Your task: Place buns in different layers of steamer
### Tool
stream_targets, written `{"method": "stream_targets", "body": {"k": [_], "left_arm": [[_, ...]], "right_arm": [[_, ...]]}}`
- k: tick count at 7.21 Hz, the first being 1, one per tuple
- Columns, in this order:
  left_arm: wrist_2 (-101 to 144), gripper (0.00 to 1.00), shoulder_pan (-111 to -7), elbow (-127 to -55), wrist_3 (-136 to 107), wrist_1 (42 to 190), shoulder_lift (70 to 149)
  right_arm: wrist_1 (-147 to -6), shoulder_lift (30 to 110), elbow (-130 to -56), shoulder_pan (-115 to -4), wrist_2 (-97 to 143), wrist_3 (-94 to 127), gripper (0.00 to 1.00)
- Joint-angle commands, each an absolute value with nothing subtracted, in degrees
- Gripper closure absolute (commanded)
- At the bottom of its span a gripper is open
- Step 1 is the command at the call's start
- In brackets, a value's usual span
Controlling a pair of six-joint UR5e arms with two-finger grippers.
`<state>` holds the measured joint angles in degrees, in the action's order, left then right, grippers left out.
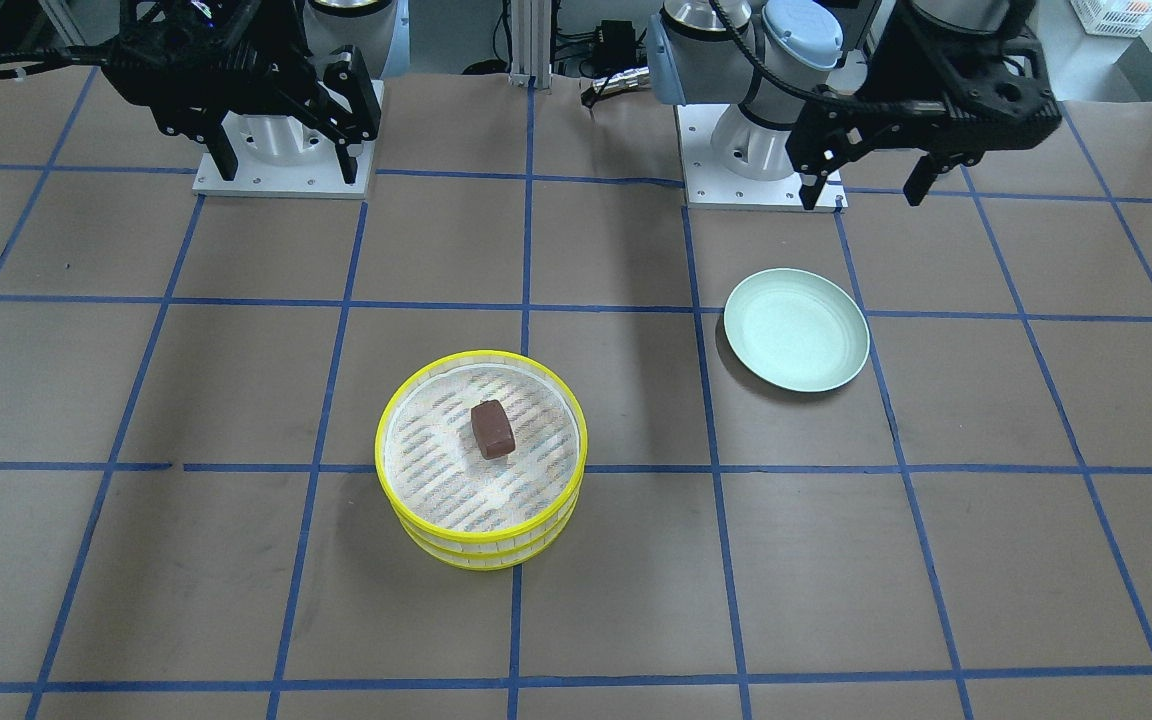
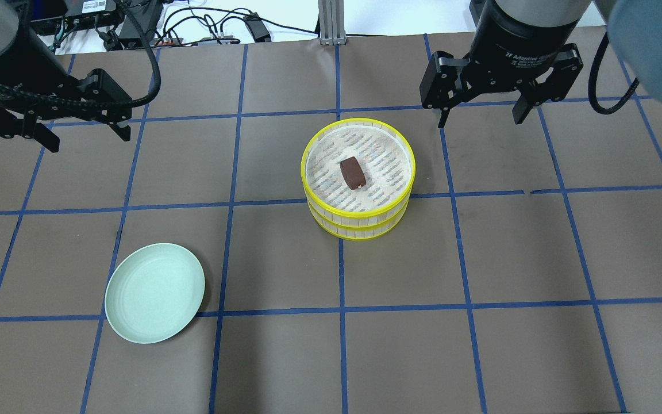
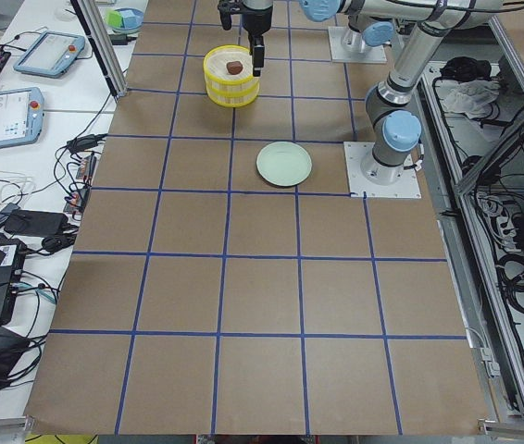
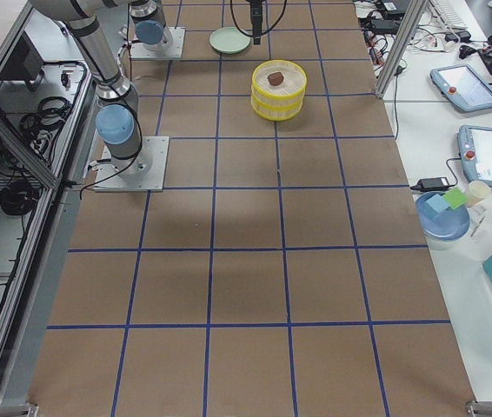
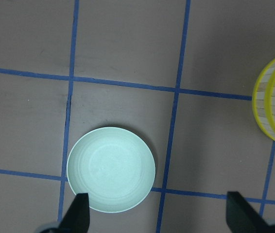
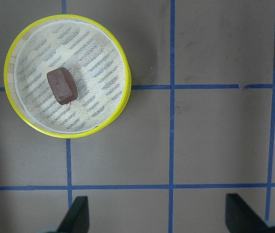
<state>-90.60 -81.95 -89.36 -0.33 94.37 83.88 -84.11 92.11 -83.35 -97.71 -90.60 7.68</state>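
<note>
The steamer [image 2: 385, 167] stands mid-table as two stacked yellow-rimmed trays, also in the front view [image 1: 436, 450] and the right wrist view [image 6: 94, 58]. The dark brown bun [image 2: 353, 173] lies on the top tray's mesh floor, also in the front view [image 1: 492, 428] and the right wrist view [image 6: 60, 85]. The cream bun is not visible in any view. My left gripper [image 2: 88, 141] hangs open and empty high above the table, back from the plate. My right gripper [image 2: 480, 122] is open and empty, raised to the right of the steamer.
An empty pale green plate [image 2: 154, 292] lies on my left side of the table, also in the left wrist view [image 5: 111, 170]. Brown paper with a blue tape grid covers the table. Tablets and cables lie beyond the table's far edge.
</note>
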Motion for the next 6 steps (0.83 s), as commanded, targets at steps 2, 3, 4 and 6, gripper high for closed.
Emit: {"method": "stream_targets", "body": {"k": [2, 3, 4, 6], "left_arm": [[-90.5, 0.00, -81.3, -89.5, -0.4, 93.9, 84.7], [-90.4, 0.00, -82.5, -89.4, -0.4, 93.4, 84.7], [-90.7, 0.00, -85.2, -89.3, -0.4, 92.3, 84.8], [-90.6, 0.00, -86.7, -89.3, -0.4, 92.1, 84.9]], "right_arm": [[-84.2, 92.2, -83.5, -97.7, -90.4, 7.6, 0.00], [-84.2, 92.1, -83.4, -97.7, -90.4, 7.6, 0.00], [-84.2, 92.1, -83.4, -97.7, -90.4, 7.6, 0.00], [-84.2, 92.1, -83.5, -97.7, -90.4, 7.6, 0.00]]}}
